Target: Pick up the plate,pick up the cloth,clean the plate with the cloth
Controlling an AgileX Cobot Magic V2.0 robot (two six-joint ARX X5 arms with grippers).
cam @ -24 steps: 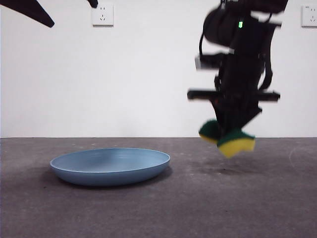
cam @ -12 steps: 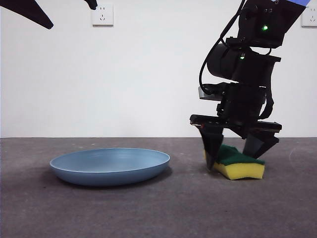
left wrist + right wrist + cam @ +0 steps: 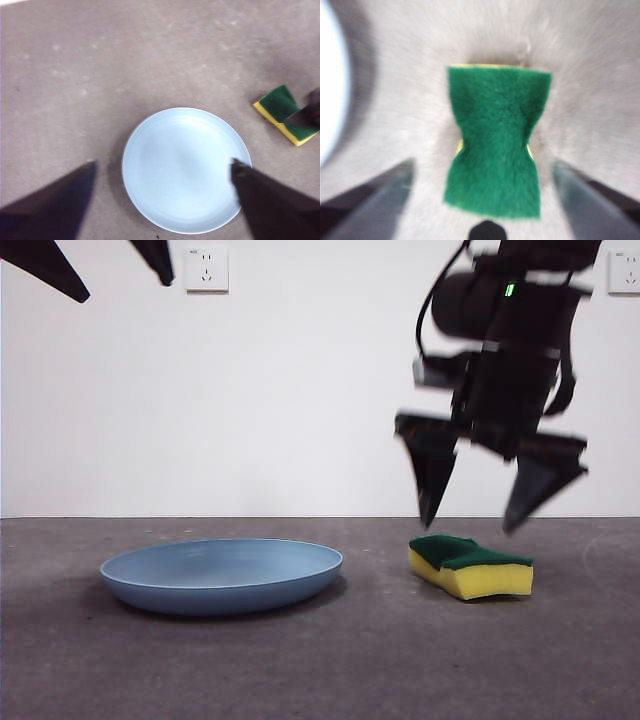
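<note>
The light-blue plate (image 3: 222,575) lies flat on the grey table, left of centre; it also shows in the left wrist view (image 3: 186,170). The cloth, a yellow sponge with a green top (image 3: 471,566), lies on the table to the right of the plate, green side up. It also shows in the right wrist view (image 3: 495,140) and the left wrist view (image 3: 285,113). My right gripper (image 3: 487,503) hangs open and empty just above the sponge, jaws spread wide. My left gripper (image 3: 162,200) is open high above the plate, its tips at the top left of the front view (image 3: 105,275).
The grey table (image 3: 320,660) runs to a white wall with two power sockets (image 3: 207,269). The plate's rim shows as a white blur at the edge of the right wrist view (image 3: 329,85).
One second ago my right gripper held the sponge in the air. It set the sponge down on the table, opened, and has now risen above it. The left gripper shifted slightly.
</note>
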